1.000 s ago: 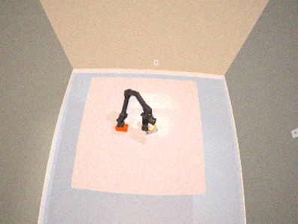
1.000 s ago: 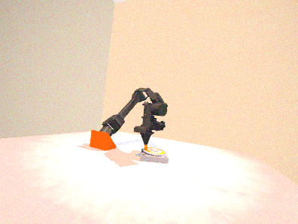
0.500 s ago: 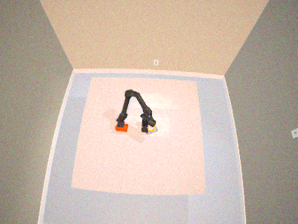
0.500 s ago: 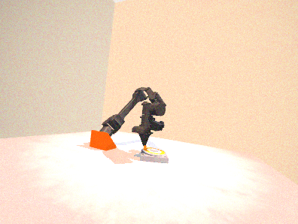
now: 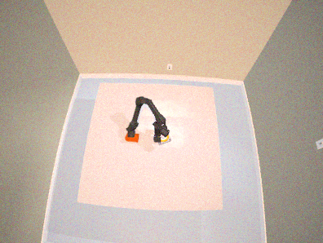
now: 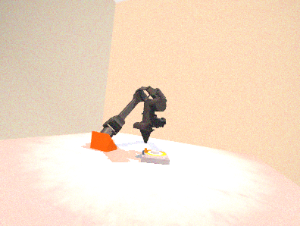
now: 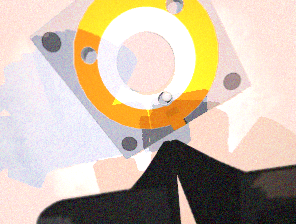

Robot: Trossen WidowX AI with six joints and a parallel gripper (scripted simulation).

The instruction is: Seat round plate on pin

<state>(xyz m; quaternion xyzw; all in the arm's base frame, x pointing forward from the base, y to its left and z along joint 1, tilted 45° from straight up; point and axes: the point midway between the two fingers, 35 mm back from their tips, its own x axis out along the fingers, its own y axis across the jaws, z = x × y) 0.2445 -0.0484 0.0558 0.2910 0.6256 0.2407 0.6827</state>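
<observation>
Only via wrist cam: pin [image 7: 165,96] in plate [image 7: 145,62] hole, closed empty jaws below.

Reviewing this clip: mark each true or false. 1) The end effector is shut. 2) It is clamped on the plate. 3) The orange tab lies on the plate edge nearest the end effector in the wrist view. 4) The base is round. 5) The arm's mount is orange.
1) True: the end effector is shut, holding nothing.
2) False: its tip hangs above the plate, by the tab.
3) True: the orange tab faces it.
4) False: the base is square, with dark corner holes.
5) True: the mount is orange.
</observation>
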